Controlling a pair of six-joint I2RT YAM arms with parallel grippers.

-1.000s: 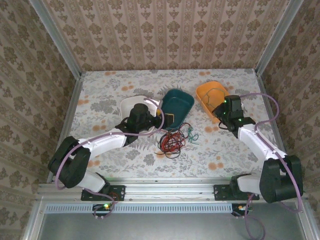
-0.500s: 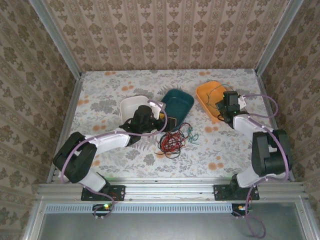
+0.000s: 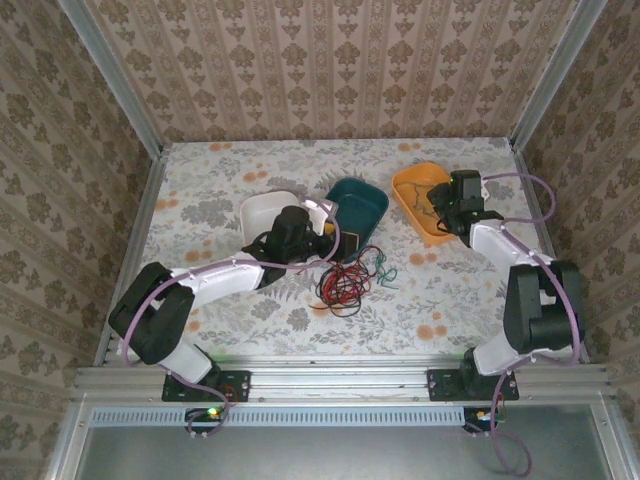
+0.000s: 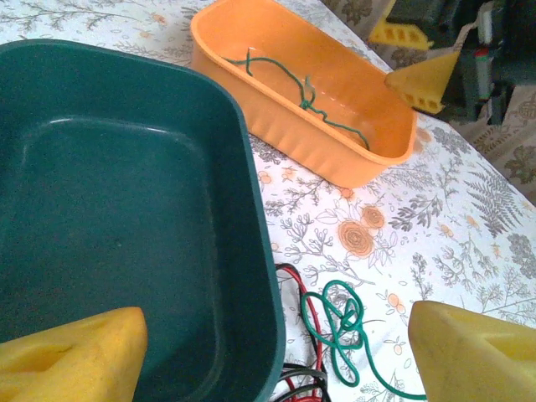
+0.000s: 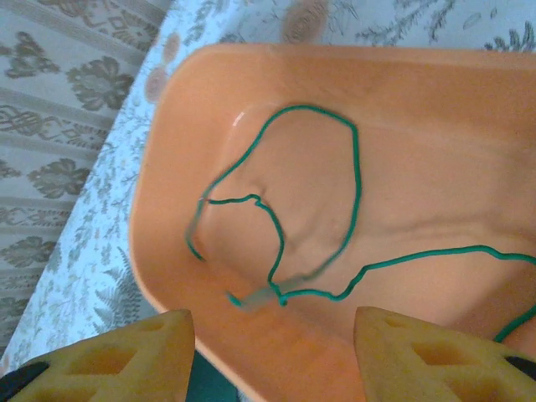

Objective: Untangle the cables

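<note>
From above, the right arm has reached out since a second ago. Its wrist sits farther back, and the right tool (image 3: 443,208) still hangs over the right side of the orange tray (image 3: 408,183). The left arm has slid a little to the right, so the left tool (image 3: 333,238) is at the near left corner of the teal tray (image 3: 383,203), beside the white tray (image 3: 258,205). The red and black tangle (image 3: 338,286) has not moved; it lies on the surface (image 3: 220,170) just in front of the left tool. A green cable (image 3: 380,268) trails off the tangle's right side.

At the left wrist, the left tool (image 4: 276,318) has its yellow fingers (image 4: 71,360) wide apart with nothing clamped. The left finger hangs over the teal tray (image 4: 255,193). The green cable (image 4: 339,322) loops on the surface in the gap, nearer the right finger and touching neither. A few strands of the red and black tangle (image 4: 295,387) show at the bottom edge, against the tray wall. Beyond stands the orange tray (image 4: 327,159) with a second green cable (image 4: 301,90) inside. A yellow finger of the right tool (image 4: 419,85) pokes in at its far right end.

At the right wrist, the right tool (image 5: 272,335) also stands parted and empty. The second green cable (image 5: 356,180) lies loose on the floor of the orange tray (image 5: 163,251), just beyond the fingertips and free of both.
</note>
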